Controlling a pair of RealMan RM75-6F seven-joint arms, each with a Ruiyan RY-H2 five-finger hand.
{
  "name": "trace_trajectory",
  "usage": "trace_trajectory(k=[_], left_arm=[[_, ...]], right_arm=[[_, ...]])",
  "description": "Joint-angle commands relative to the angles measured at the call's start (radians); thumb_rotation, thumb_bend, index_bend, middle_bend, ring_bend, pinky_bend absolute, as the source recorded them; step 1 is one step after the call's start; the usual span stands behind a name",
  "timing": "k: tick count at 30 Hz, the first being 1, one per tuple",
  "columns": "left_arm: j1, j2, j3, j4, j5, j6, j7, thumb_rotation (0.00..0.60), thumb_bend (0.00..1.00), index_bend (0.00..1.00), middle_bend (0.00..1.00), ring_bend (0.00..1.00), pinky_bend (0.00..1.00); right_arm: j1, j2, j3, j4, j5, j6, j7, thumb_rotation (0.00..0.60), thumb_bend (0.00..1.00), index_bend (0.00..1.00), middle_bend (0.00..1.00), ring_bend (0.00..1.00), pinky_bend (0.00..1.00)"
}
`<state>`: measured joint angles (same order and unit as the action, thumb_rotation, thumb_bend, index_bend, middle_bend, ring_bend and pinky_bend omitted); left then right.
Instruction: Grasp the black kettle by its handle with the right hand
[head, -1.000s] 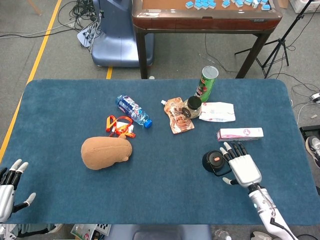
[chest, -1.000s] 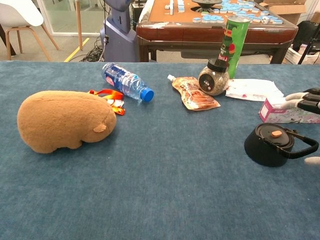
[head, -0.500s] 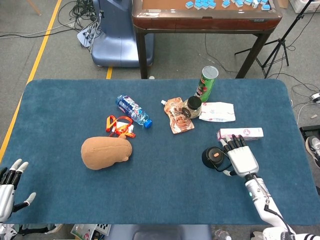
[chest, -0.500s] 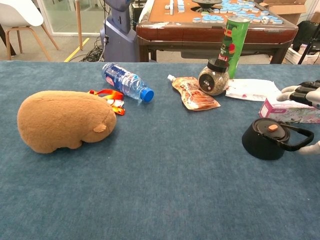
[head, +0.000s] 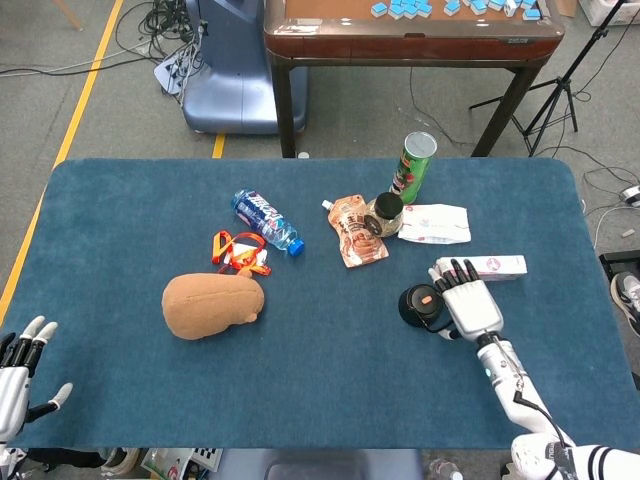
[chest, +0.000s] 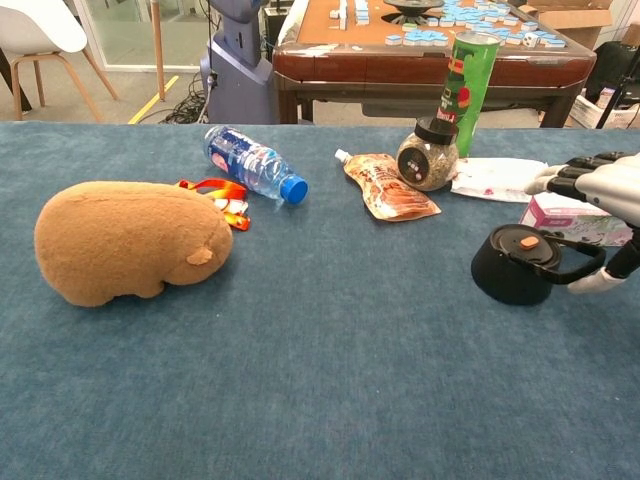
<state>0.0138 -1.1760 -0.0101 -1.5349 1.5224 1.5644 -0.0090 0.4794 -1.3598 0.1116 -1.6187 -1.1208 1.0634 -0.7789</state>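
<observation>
The black kettle with an orange knob on its lid stands on the blue table at the right; in the chest view the kettle shows its loop handle pointing right. My right hand sits against the handle side with fingers stretched out over it. From the chest camera, the right hand hovers above the handle with the thumb below it, not closed around it. My left hand hovers open above the table's near left corner, holding nothing.
A pink-white box lies just behind the right hand. Further back are a white packet, a dark jar, a green can, a snack pouch and a water bottle. A brown plush lies left of centre.
The right hand has moved forward and left onto the handle, and the kettle has slid a little left and away with it. The left hand has barely moved.
</observation>
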Motion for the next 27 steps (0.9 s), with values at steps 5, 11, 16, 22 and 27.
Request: trace_trajectory(k=[5, 11, 16, 22, 27], left_arm=[[0.001, 0.001, 0.002, -0.003, 0.003, 0.0, 0.003, 0.6, 0.2, 0.11, 0.05, 0.14, 0.05], [0.0, 0.001, 0.003, -0.005, 0.007, 0.001, 0.006, 0.6, 0.2, 0.11, 0.05, 0.14, 0.05], [0.0, 0.001, 0.004, -0.007, 0.01, 0.003, 0.008, 0.6, 0.2, 0.11, 0.05, 0.14, 0.05], [0.003, 0.001, 0.005, -0.005, 0.01, 0.005, 0.005, 0.6, 0.2, 0.11, 0.05, 0.14, 0.05], [0.005, 0.0, 0.006, -0.004, 0.012, 0.008, 0.002, 0.6, 0.2, 0.11, 0.05, 0.14, 0.05]], right_arm=[[-0.005, 0.081, -0.046, -0.101, 0.016, -0.046, 0.06, 0.499, 0.0, 0.0, 0.12, 0.0, 0.06], [-0.019, 0.131, -0.079, -0.157, -0.062, -0.045, 0.156, 0.499, 0.0, 0.0, 0.14, 0.01, 0.06], [-0.023, 0.147, -0.113, -0.179, -0.2, -0.042, 0.257, 0.498, 0.0, 0.0, 0.2, 0.08, 0.06], [-0.018, 0.125, -0.147, -0.16, -0.324, -0.038, 0.318, 0.499, 0.0, 0.01, 0.24, 0.09, 0.06], [-0.003, 0.094, -0.15, -0.143, -0.335, -0.061, 0.32, 0.499, 0.0, 0.03, 0.24, 0.09, 0.06]])
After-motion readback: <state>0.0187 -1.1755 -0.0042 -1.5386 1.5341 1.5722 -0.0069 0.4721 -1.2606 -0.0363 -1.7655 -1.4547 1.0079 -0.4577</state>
